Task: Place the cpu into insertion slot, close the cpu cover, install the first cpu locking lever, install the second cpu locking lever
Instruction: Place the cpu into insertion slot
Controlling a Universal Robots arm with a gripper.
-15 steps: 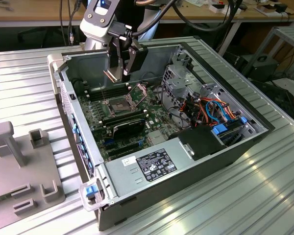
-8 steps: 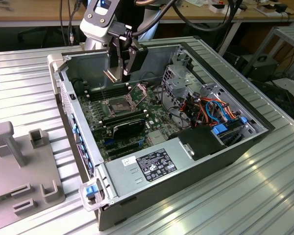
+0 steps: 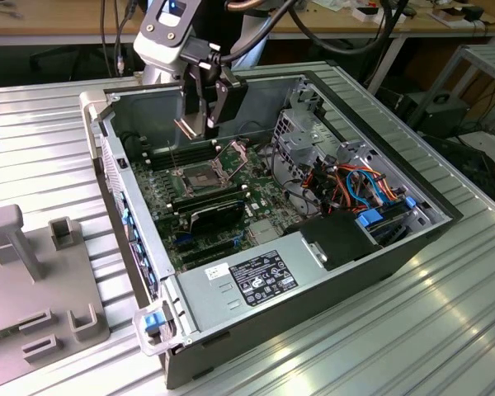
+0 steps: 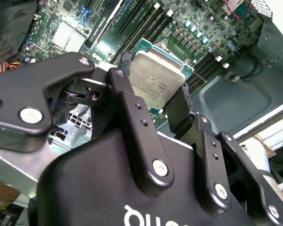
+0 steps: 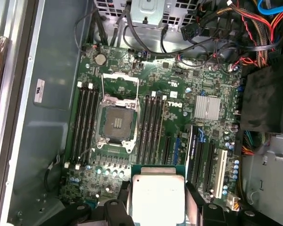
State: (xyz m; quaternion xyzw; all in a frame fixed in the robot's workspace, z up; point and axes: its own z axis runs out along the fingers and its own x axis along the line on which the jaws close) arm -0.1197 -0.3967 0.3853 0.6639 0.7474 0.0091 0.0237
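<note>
The cpu (image 4: 158, 75) sits pinched between the two black fingers (image 4: 127, 101), which are spread wide on opposite edges. Its silvery-grey top faces the camera in the second wrist view and its green rim shows beyond the fingertips. That close view gives the grip itself. The first wrist view gives the cpu (image 5: 158, 200) from above and also the target: the insertion slot (image 5: 117, 123) lies on the motherboard (image 5: 179, 84) well apart from the fingertips, out ahead of them, its dark centre bare. The cpu cover (image 5: 120, 84) is swung open on the side of the slot away from the fingers, its window frame lying back over the board. Long black memory slots (image 5: 85, 125) flank the slot on both sides. The exterior view adds height: the fingers hang above the board inside the open computer case (image 3: 148, 107), clear of the insertion slot (image 3: 200, 176) below them, with the cpu cover (image 3: 231, 153) standing tilted up just beside the slot. There the cpu looks like a thin tan sliver (image 3: 184, 129) at the fingertips, though the angle makes that hard to confirm. The case rests on a ribbed metal tabletop (image 3: 445, 330).
</note>
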